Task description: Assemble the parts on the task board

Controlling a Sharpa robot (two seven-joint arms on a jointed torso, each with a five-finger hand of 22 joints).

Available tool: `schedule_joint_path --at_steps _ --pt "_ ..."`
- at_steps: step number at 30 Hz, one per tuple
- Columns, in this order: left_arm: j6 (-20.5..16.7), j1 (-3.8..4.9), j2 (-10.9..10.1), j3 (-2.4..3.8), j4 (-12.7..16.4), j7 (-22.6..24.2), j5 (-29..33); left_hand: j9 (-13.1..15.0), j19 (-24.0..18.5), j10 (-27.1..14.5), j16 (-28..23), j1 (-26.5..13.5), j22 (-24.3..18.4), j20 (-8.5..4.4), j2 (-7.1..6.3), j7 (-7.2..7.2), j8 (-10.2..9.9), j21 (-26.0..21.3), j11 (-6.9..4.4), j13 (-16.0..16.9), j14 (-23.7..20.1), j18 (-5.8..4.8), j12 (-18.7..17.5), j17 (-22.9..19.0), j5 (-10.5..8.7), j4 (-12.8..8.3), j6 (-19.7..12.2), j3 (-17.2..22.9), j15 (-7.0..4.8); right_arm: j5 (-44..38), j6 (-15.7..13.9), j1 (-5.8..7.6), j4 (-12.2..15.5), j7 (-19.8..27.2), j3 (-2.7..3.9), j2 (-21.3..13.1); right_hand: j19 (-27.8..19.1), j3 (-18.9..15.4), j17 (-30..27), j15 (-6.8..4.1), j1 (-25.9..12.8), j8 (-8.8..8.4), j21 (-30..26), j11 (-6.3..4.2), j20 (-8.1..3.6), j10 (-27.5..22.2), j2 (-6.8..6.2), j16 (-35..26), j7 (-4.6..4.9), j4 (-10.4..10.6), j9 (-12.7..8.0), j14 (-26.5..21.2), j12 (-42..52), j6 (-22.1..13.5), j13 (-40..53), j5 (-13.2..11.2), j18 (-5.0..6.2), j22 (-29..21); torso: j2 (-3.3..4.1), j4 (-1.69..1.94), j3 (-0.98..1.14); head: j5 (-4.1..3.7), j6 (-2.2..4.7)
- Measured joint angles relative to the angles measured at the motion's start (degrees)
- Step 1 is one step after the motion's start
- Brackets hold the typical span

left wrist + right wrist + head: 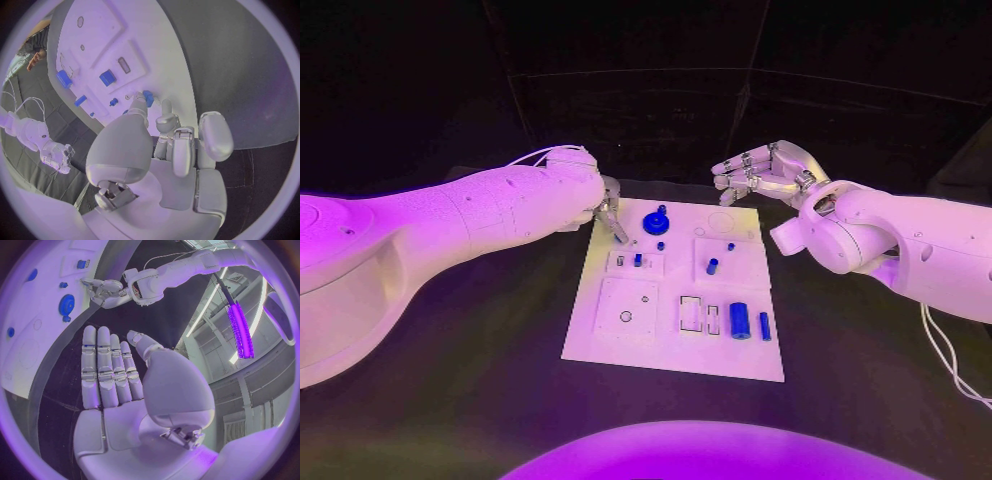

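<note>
The left hand (606, 212) reaches over the far left corner of the task board (625, 345), its fingers bunched and pointing down just beside the blue gear (656, 222); in the left wrist view the hand (169, 145) has most fingers curled in while one fingertip touches a small blue piece (148, 97) at the board's edge, and whether that piece is pinched or merely touched cannot be told. The right hand (762, 172) hovers off the far right corner of the board, holding nothing; the right wrist view shows it (119, 380) flat, with straight fingers lying side by side and the thumb set apart, clear of the board. The white board lies in the middle of the black table (877, 360). From the head, seven blue parts can be counted on it: the gear with its knob at the far edge, a small peg (730, 246) close to the gear, another near the right side, a short cylinder (713, 266) on a raised square, a tiny piece (638, 259) on the left square, and, along the near right side, a thick cylinder (738, 320) just beside a thin rod (764, 325). The right wrist view alone shows the left hand (106, 290) from the opposite side, with the gear (66, 305) close under it.
</note>
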Motion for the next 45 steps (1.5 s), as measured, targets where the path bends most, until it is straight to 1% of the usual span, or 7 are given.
schedule_joint_path --at_steps 5,8,10,16,24,26,45 --pt "-0.4 0.00 -0.2 0.00 0.2 0.0 0.0 0.0 0.0 0.0 0.0 0.0 -0.1 0.00 0.00 0.00 0.2 -0.2 0.00 -0.1 0.0 0.00 0.0 0.0 0.00 -0.2 0.0 -0.2 0.00 0.0 0.0 0.00 0.0 0.0 0.00 0.0 0.0 0.0 0.0 0.00 0.0 0.00 0.0 0.00 0.00 0.0 0.00 0.0 0.00 0.0 0.0 0.0 0.0 0.0 0.0 0.0 0.00 0.0 0.00 0.00 -0.02 -0.04 -0.07" --pt "-0.8 0.00 -0.3 0.00 0.3 0.1 0.0 0.1 0.0 0.0 0.0 -0.1 -0.2 0.00 -0.07 0.00 0.2 -0.2 0.00 -0.1 0.0 0.00 0.0 0.0 0.00 0.2 0.0 -0.5 0.00 0.0 0.0 0.00 -0.1 0.0 0.00 0.0 0.0 0.0 0.0 0.00 0.0 0.00 0.0 0.00 0.00 0.0 0.00 0.0 0.00 0.0 0.0 0.0 0.0 0.0 0.0 0.0 0.00 0.0 0.00 0.00 -0.02 -0.04 -0.11" --pt "-1.2 -0.01 -0.5 0.00 0.5 0.1 0.0 0.2 0.0 0.0 0.0 -0.4 -0.2 0.00 -0.38 0.00 0.4 -0.2 0.00 0.0 0.0 0.00 0.0 0.0 0.00 0.4 0.0 -1.1 0.00 0.0 0.1 0.00 -0.1 0.0 0.00 0.1 0.0 0.0 0.0 0.00 0.0 0.00 0.0 0.00 0.00 0.0 0.00 0.0 0.00 0.0 0.0 0.0 0.0 0.0 0.0 0.0 0.00 0.0 0.00 0.00 -0.02 -0.01 -0.11" --pt "-2.2 -0.01 -1.0 0.04 1.1 0.4 0.0 0.2 0.0 0.0 0.0 -0.4 -0.2 0.00 -0.38 -0.22 0.4 -0.2 0.00 0.0 0.0 0.00 0.0 0.0 0.00 0.5 -0.2 -1.1 0.00 0.0 0.1 0.00 -0.3 0.0 0.00 0.2 0.0 0.0 0.0 0.00 0.0 0.00 0.0 0.00 0.00 0.0 0.00 0.0 0.00 0.0 0.0 0.0 0.0 0.0 0.0 0.0 0.00 -0.1 -0.01 0.00 -0.02 0.01 -0.21" --pt "-3.0 0.14 -1.2 0.09 1.3 0.6 -0.1 0.3 0.0 0.0 0.0 -0.4 -0.2 0.00 -0.38 -0.22 0.4 -0.2 0.00 0.0 0.0 0.00 0.0 0.0 0.00 0.5 -0.2 -1.1 0.00 0.0 0.1 0.00 -0.4 0.0 0.00 0.3 0.0 0.0 0.0 0.00 0.0 0.00 0.0 0.00 0.00 0.0 0.00 0.0 0.00 0.0 0.0 0.0 0.0 0.0 0.0 0.0 0.00 0.0 -0.03 0.00 0.03 0.08 -0.20" --pt "-3.1 0.14 -1.1 0.09 1.4 0.6 -0.1 0.4 0.0 -0.2 0.0 -0.4 -0.2 0.00 -0.38 -0.22 0.4 -0.2 -0.19 -0.1 0.0 0.00 0.0 0.0 0.00 0.5 -0.2 -1.1 0.00 0.0 0.2 0.00 -0.5 0.0 0.00 0.3 0.0 0.0 0.0 0.00 0.0 0.00 0.0 0.00 0.00 0.0 0.00 0.0 0.00 0.0 0.0 0.0 0.0 0.0 0.0 0.0 0.00 0.0 -0.03 0.00 0.03 0.08 -0.20" --pt "-1.2 0.09 0.2 0.02 1.1 0.5 -0.1 0.6 -0.2 -0.2 0.0 -0.2 -0.5 -0.20 -0.22 -0.43 0.6 -0.4 -0.20 -0.6 0.0 -0.01 -0.3 0.0 0.00 0.7 -0.4 -1.8 0.00 0.0 0.3 0.00 -0.7 -0.1 0.00 0.5 0.0 0.0 0.0 0.00 0.0 0.00 0.0 0.00 0.00 0.0 0.00 0.0 0.00 0.0 0.0 0.0 0.0 0.0 0.0 0.3 0.00 0.0 -0.01 -0.05 0.04 0.16 -0.36"
